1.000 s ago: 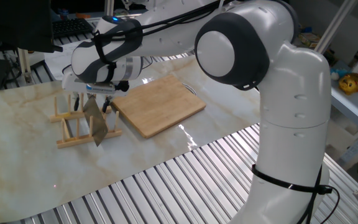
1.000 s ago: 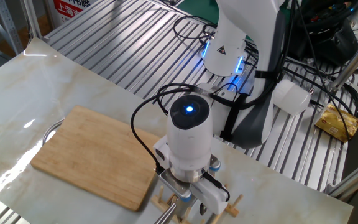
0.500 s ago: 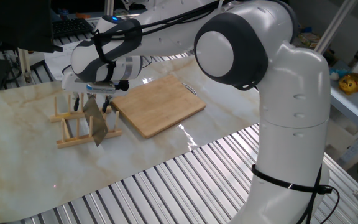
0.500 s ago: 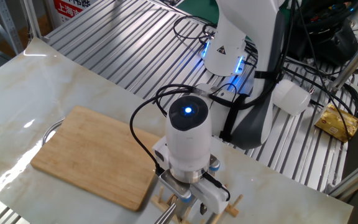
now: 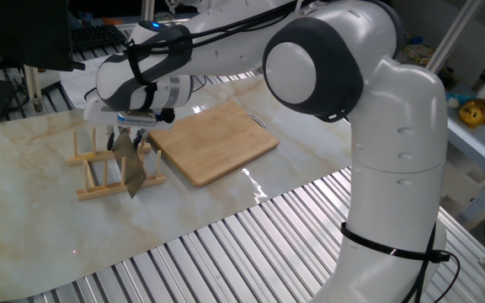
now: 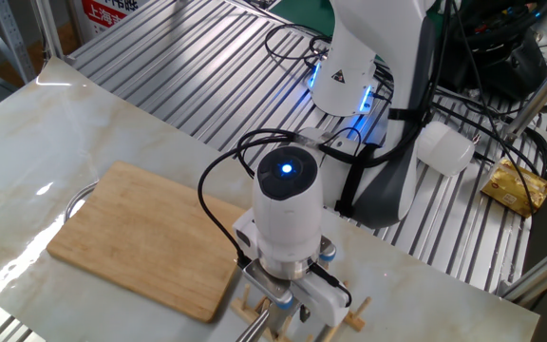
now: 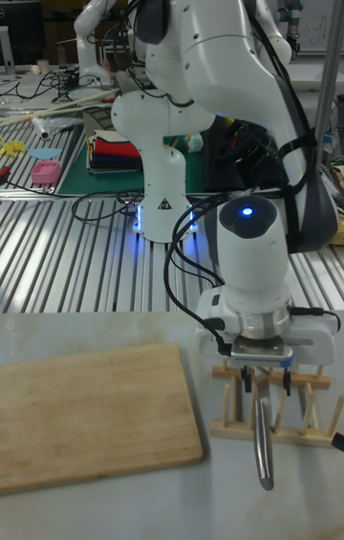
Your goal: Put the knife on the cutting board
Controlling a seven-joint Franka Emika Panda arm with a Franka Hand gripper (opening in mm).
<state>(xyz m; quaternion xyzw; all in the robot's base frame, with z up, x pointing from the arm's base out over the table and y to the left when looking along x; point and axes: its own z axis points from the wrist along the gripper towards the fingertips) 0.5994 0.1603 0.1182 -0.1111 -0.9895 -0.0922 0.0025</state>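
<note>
In one fixed view, the two-finger pincer (image 5: pixel 127 129) is closing around the small cleaver with the broad grey metal blade (image 5: pixel 130 165) at its handle, the blade resting straight below it among the upright dowels of the light wooden peg rack (image 5: pixel 99 175). The rectangular light-brown bamboo cutting board (image 5: pixel 213 141) is lying just to the side of the pincer, bare. Judging from this, the risk is the blade catching a dowel if the arm is swinging sideways before it is lifting clear, dragging the rack or twisting the knife in the grip.

In the other fixed view, the pincer (image 6: pixel 275 296) is sitting at the bottom edge, closing around the knife's handle (image 6: pixel 258 322); the blade is cut off. The board's near corner (image 6: pixel 212 299) is lying close beside it, so a low carry could be knocking the blade tip on the board edge.

In the tall fixed view, the pincer (image 7: pixel 262 370) is straddling the handle, and the knife (image 7: pixel 263 441) is standing edge-on in the rack (image 7: pixel 287 406), the board (image 7: pixel 91 411) off to one side.

Against the earlier frames, only the pincer's fingers are visibly shifting, closer together: arm, knife and rack are looking the same.
</note>
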